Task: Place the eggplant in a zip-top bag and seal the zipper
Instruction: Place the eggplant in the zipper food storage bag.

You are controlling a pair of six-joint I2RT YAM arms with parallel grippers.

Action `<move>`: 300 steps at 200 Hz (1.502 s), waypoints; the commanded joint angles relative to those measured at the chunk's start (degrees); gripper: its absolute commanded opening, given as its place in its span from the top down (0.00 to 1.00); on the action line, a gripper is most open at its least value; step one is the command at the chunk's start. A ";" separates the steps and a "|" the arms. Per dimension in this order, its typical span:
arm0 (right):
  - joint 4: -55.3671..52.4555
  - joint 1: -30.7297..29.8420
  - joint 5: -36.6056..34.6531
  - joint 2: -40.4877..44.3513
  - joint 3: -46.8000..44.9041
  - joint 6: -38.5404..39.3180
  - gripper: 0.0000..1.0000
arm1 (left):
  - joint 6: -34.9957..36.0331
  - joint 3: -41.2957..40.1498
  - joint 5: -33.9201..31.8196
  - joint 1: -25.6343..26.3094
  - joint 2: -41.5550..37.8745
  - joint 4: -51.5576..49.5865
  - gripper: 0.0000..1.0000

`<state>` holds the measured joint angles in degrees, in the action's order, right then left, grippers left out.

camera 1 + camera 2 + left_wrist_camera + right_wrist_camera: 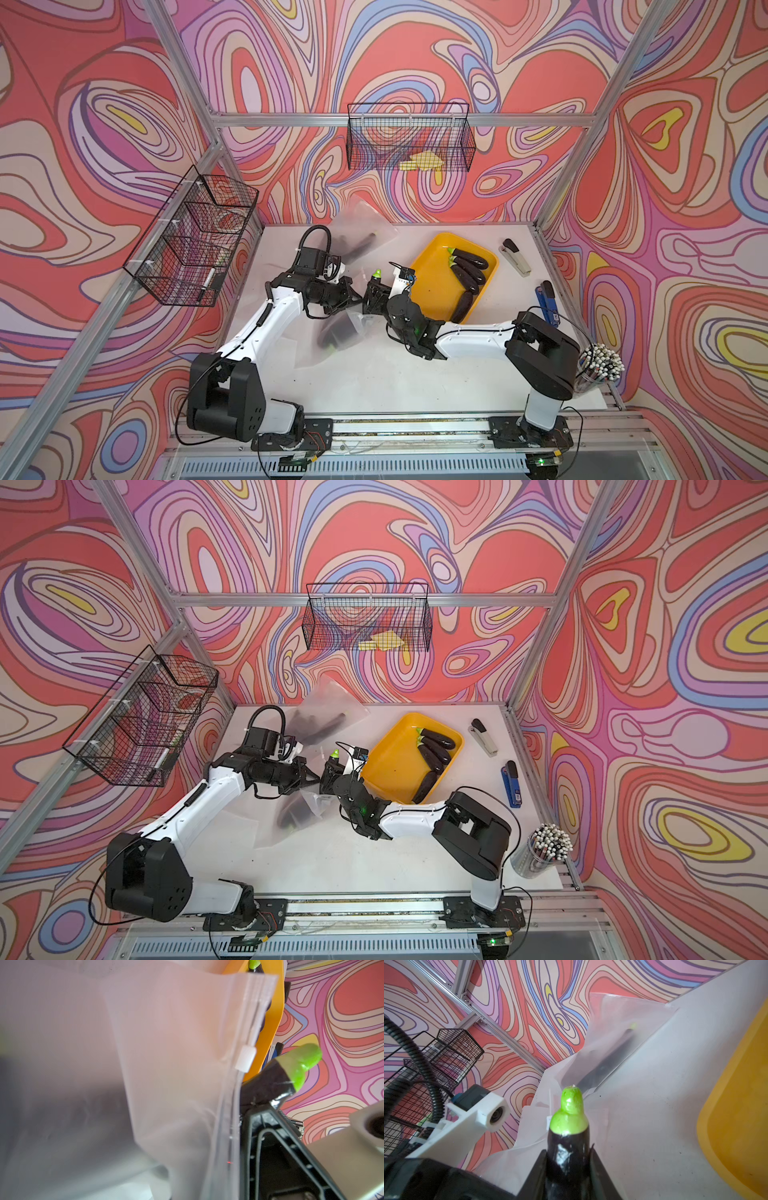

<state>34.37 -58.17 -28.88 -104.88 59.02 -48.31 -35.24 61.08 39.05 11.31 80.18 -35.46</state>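
My right gripper [568,1153] is shut on a dark purple eggplant [569,1142] whose green stem points up and away; both top views show this eggplant [377,275] [333,754] held above the table's middle. A frosted zip-top bag [176,1064] with a white slider [245,1060] fills the left wrist view and hides my left jaws. In a top view my left gripper [352,297] is shut on the upper edge of this bag [343,330], right next to my right gripper [374,293]. A dark eggplant shape shows through the plastic.
A second bag [361,237] holding an eggplant leans against the back wall. The yellow tray [432,286] right of the grippers holds four eggplants. A stapler [515,257], a blue tool [548,303] and a pencil cup [598,370] line the right edge. Wire baskets [195,237] [409,137] hang on the walls.
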 commanded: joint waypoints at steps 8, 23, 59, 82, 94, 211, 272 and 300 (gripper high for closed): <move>-1.48 -0.79 5.63 -1.37 4.45 -4.00 0.74 | -0.52 -1.43 -0.33 0.02 -2.24 1.37 1.00; -7.46 -0.72 9.75 -0.60 6.00 -4.44 0.74 | 0.81 -0.03 -2.00 -0.13 -2.41 -0.18 1.00; -16.12 -0.83 15.62 2.35 4.74 -5.96 0.72 | -0.32 0.70 -0.19 -0.19 -1.42 2.43 1.00; -12.92 -0.91 14.24 2.50 3.90 -5.14 0.69 | -1.66 0.04 0.73 -0.15 -1.87 4.06 1.00; -11.89 -0.93 12.99 1.87 5.20 -3.41 0.64 | -1.69 0.00 1.25 -0.15 -2.09 4.09 1.00; -34.10 10.31 25.51 9.65 11.39 5.76 0.52 | 9.67 -0.91 -6.37 0.25 -5.20 -2.14 1.00; -35.94 12.11 36.86 7.04 13.25 7.98 0.56 | 9.73 -0.50 -6.29 0.38 -4.29 -2.12 1.00; -38.69 12.03 39.92 6.45 13.39 6.64 0.57 | 9.88 0.15 -6.99 0.36 -4.12 -2.42 1.00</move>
<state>-1.13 -46.06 6.61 -96.97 72.31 -41.19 -26.92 59.99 33.08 11.31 75.83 -36.23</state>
